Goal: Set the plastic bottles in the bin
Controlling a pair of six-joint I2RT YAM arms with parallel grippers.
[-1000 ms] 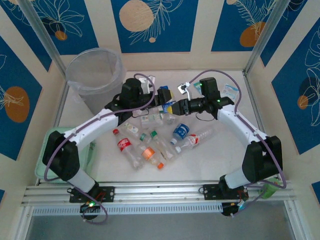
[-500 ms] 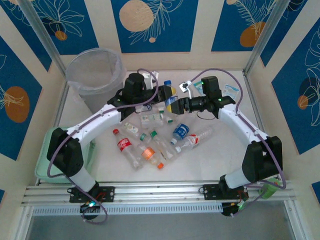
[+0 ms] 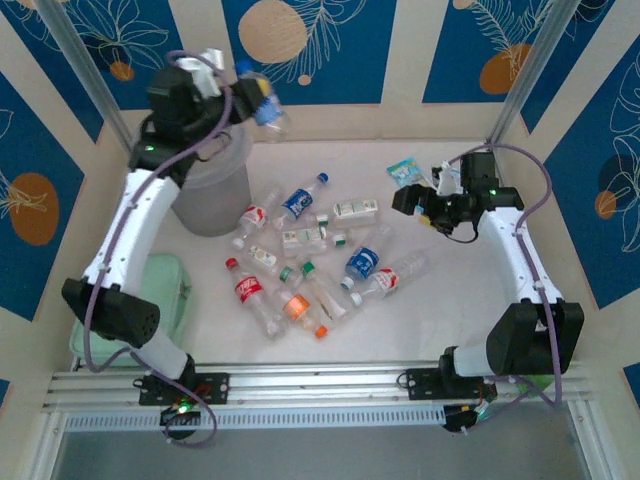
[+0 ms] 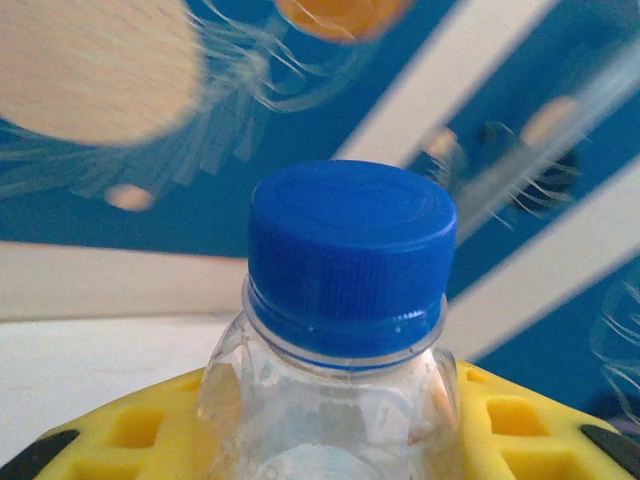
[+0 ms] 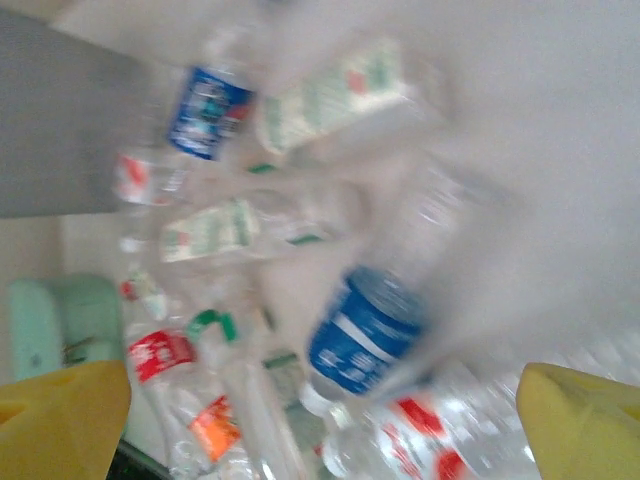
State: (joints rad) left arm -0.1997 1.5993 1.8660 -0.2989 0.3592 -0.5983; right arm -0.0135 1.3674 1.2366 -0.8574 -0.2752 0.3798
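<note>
Left gripper (image 3: 244, 98): raised high, closed on a clear bottle (image 3: 266, 106) with a blue cap. In the wrist view the yellow fingers (image 4: 135, 430) clamp the bottle (image 4: 345, 330) on either side below its neck. In the overhead view this bottle appears above the bin's (image 3: 208, 198) far right rim. Whether it stands over the opening cannot be told.

Bin: upright at the far left of the table, its near rim partly hidden by the left arm.

Loose bottles: a cluster lies on the table to the right of the bin and nearer the arm bases. Closest to the bin are a red-labelled bottle (image 3: 254, 216) and a blue-labelled bottle (image 3: 299, 201). Further out lie a white-and-green bottle (image 3: 355, 209), a second blue-labelled bottle (image 3: 361, 263) and an orange-labelled bottle (image 3: 296, 306).

Right gripper (image 3: 399, 203): well to the right of the bin, beyond the cluster, jaws spread wide and holding nothing. Its yellow fingertips (image 5: 60, 420) sit at opposite edges of the blurred wrist view.

A blue-and-white packet (image 3: 403, 169) lies just beside the right gripper. A pale green pad (image 3: 172, 290) lies on the near side of the bin.
</note>
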